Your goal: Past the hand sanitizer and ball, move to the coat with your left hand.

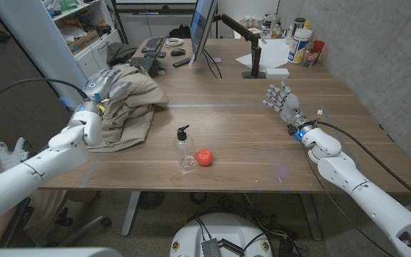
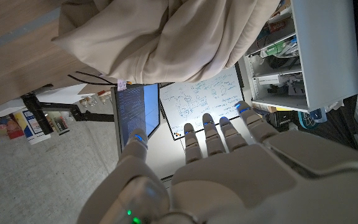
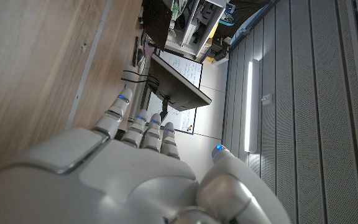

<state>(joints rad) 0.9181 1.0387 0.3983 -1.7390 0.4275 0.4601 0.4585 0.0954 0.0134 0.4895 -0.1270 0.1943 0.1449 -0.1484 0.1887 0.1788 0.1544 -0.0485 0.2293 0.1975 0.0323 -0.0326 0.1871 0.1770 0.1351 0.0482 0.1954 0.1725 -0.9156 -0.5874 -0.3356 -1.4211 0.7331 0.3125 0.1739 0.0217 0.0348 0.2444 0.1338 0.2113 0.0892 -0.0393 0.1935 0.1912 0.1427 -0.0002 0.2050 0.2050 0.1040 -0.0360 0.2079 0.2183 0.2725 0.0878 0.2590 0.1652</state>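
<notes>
Nearest us, a clear hand sanitizer (image 1: 185, 150) bottle with a black pump, its fill level unreadable, stands upright just left of a small red ball (image 1: 205, 158) on the wooden table (image 1: 262, 143). Farther left, our left hand (image 1: 95, 96) hovers at the beige coat (image 1: 129, 100), fingers extended and holding nothing; the right hand (image 1: 284, 101) waits released at far right. We judge the coat soft, light and limp, best gathered at a thick fold.
</notes>
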